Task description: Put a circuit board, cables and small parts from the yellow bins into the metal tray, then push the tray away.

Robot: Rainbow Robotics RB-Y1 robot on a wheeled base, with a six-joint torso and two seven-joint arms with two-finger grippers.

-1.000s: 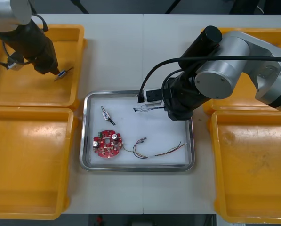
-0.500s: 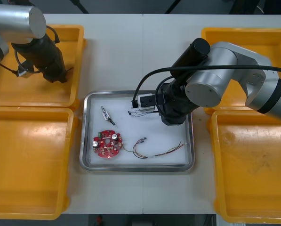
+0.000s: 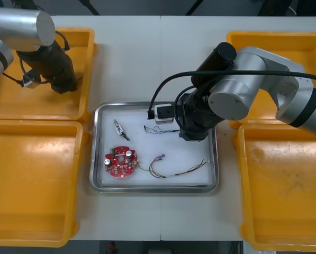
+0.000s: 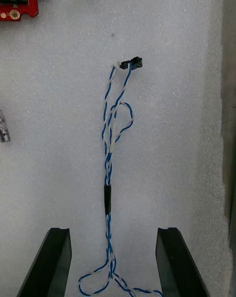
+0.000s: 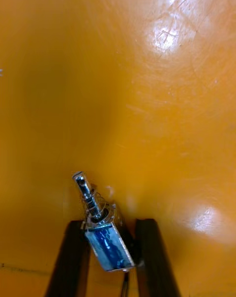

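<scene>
Bare table (image 3: 131, 58) beyond the metal tray (image 3: 93, 159) gives room; the right arm (image 3: 237, 95) (bulky) overhangs its right side.

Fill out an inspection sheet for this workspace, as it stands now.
Surface: light table; tray white inside.
Job's things: tray holds board and one metal part; four yellow bins flank it.
Clutter: nothing seen.
Grippers: left gripper in far left bin, shut on second metal part; right gripper open over tray, fingers straddling blue-white cable.
Cables: blue-white cable and red-yellow cable lie in tray.
Surroundings: dark floor beyond table.
</scene>
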